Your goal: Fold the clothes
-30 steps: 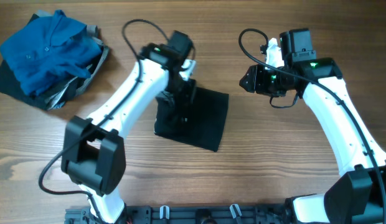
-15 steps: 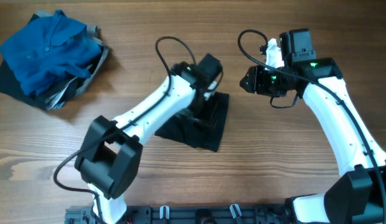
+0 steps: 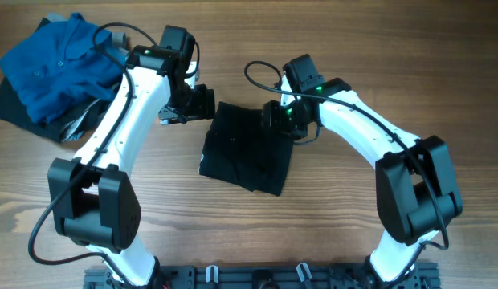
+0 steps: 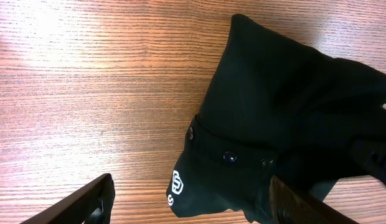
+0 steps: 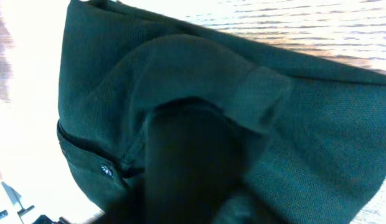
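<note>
The clothes [image 3: 247, 148], a black garment, lie folded into a rough square at the table's middle. My left gripper [image 3: 199, 103] hovers just off the garment's upper left corner, open. In the left wrist view its fingers [image 4: 87, 202] stand wide apart, and the clothes [image 4: 286, 106] with the white logo [image 4: 176, 185] lie below between them, untouched. My right gripper [image 3: 283, 115] is down on the garment's upper right corner. In the right wrist view dark fabric [image 5: 305, 143] fills the frame, a fold draped over one finger [image 5: 187, 155]; the jaws are buried in it.
At the back left lies a pile: a bright blue shirt [image 3: 56, 64] on a grey cloth [image 3: 95, 116] and a dark cloth [image 3: 16, 104]. A black rail [image 3: 257, 277] runs along the front edge. Bare wood [image 3: 353, 209] surrounds the garment.
The left gripper let go of the garment, opened and swung off to its upper left. The right arm came in from the right onto the upper right corner, its jaws narrowing.
</note>
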Available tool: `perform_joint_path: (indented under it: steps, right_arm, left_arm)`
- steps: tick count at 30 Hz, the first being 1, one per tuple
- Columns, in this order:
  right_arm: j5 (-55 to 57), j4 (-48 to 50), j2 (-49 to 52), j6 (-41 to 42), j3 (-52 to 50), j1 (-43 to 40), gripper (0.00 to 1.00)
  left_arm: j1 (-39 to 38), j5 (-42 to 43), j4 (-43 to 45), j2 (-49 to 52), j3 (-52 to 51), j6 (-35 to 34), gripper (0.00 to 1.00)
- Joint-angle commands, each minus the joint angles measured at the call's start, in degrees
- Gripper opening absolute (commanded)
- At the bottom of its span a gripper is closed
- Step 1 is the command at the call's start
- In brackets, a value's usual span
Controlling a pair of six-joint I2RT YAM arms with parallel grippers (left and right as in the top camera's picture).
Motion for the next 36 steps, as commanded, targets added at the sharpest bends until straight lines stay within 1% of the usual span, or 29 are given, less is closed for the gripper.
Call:
perform_joint_path:
  steps: [1,4,5,7,9,10,11,12,13,15,16,17,18,20,21,22,24,25,26,27,28,29,30,31,32,33,35,36]
  right_arm:
    - [2.4,-2.4,-1.9,-2.3,0.3,-1.7,0.04]
    - [8.6,-10.6,-7.9,-6.8,0.3,-6.4,0.04]
    - [8.7,-12.0,-8.6,-8.2,0.3,-7.3,0.05]
    - [8.7,-13.4,-8.6,-9.2,0.2,-7.7,0.04]
    - [11.9,-14.7,-8.5,-9.0,0.1,-7.7,0.05]
    - [14.8,-15.7,-8.5,-7.6,0.1,-7.7,0.23]
    - [18.7,-17.1,-8.5,-5.7,0.1,-7.7,0.49]
    - [22.8,-18.8,-8.5,-3.9,0.1,-7.8,0.57]
    - [25.8,-20.6,-8.5,-2.9,0.1,-8.1,0.59]
    - [26.2,-21.4,-8.7,-3.9,0.1,-8.8,0.57]
    - [25.2,-20.9,-9.1,-6.6,0.2,-9.3,0.57]
    - [22.9,-20.4,-9.5,-9.4,0.1,-9.4,0.54]
    - [16.2,-19.6,-10.2,-15.4,0.1,-9.3,0.52]
    - [3.3,-20.4,-10.4,-24.0,0.1,-9.0,0.55]
    - [-0.3,-21.5,-10.3,-24.6,-0.3,-8.1,0.61]
    - [-0.6,-21.1,-10.3,-24.9,-1.7,-6.3,0.65]
    - [-0.6,-18.5,-10.0,-24.9,-4.9,-2.8,0.7]
    - [-0.6,-16.7,-9.6,-23.6,-7.1,-0.8,0.7]
    - [-0.6,-16.2,-9.5,-23.0,-7.9,0.0,0.68]
    - [-0.8,-15.1,-9.5,-23.0,-9.4,1.1,0.64]
    - [-0.9,-15.0,-9.5,-23.1,-10.0,2.2,0.54]
    - [-0.8,-15.1,-9.5,-23.0,-10.5,3.1,0.37]
    - [-0.1,-15.6,-9.5,-22.8,-10.6,3.5,0.18]
    - [3.8,-17.1,-9.5,-19.8,-10.6,3.6,0.07]
    - [9.1,-19.6,-9.7,-15.8,-10.5,3.5,0.04]
    - [12.4,-22.0,-10.1,-14.8,-10.5,3.5,0.04]
    - [15.3,-25.8,-10.5,-13.6,-10.5,3.5,0.04]
    - [15.7,-26.1,-10.5,-13.6,-10.5,3.5,0.13]
  left_arm:
    - [0.1,0.9,0.5,-1.1,0.7,1.1,0.8]
    - [0.1,1.6,0.5,-1.1,0.7,1.1,0.79]
    - [0.1,3.6,0.5,-1.1,0.7,1.3,0.79]
    - [0.0,4.4,1.0,-1.0,0.0,1.3,0.78]
    - [-0.6,4.6,2.0,-1.0,-2.2,1.3,0.76]
    - [-1.2,5.5,3.0,-1.0,-4.1,1.3,0.74]
    - [-1.9,6.4,4.3,-1.0,-6.1,1.4,0.73]
    - [-2.6,6.6,5.5,-1.0,-7.5,1.5,0.72]
    - [-3.2,6.6,6.6,-1.0,-8.7,1.5,0.72]
    - [-4.2,6.8,7.8,-1.0,-9.5,1.8,0.7]
    - [-5.0,8.9,8.4,-1.0,-9.5,3.9,0.66]
    - [-5.4,10.1,8.7,-1.0,-9.5,4.3,0.63]
    - [-6.0,10.6,9.0,-1.0,-9.5,4.3,0.58]
    - [-7.0,10.6,9.5,-1.0,-9.5,4.3,0.54]
    - [-7.3,10.2,9.8,-1.0,-9.5,4.3,0.57]
    - [-7.3,8.8,9.9,-1.0,-9.5,4.3,0.6]
    - [-6.5,6.0,9.8,-1.0,-9.5,4.3,0.62]
    - [-5.5,5.2,9.6,-1.0,-9.5,4.2,0.63]
    - [-4.8,5.2,9.6,-1.0,-9.5,4.2,0.63]
    - [-3.6,5.2,9.5,-1.0,-9.5,4.2,0.63]
    - [-2.4,5.2,9.6,-1.0,-9.5,4.2,0.63]
    - [-1.4,5.2,9.6,-1.0,-9.5,4.2,0.62]
    - [-0.9,5.2,9.5,-1.0,-9.5,4.2,0.63]
    - [-0.4,5.2,9.4,-1.0,-9.5,4.3,0.63]
    - [-0.1,5.2,9.3,-1.0,-9.5,4.3,0.63]
    - [-0.1,5.2,9.3,-1.0,-9.5,4.3,0.63]
    - [-0.1,5.2,9.6,-1.0,-9.5,4.3,0.64]
    - [-0.1,5.2,9.7,-1.0,-9.5,4.3,0.65]
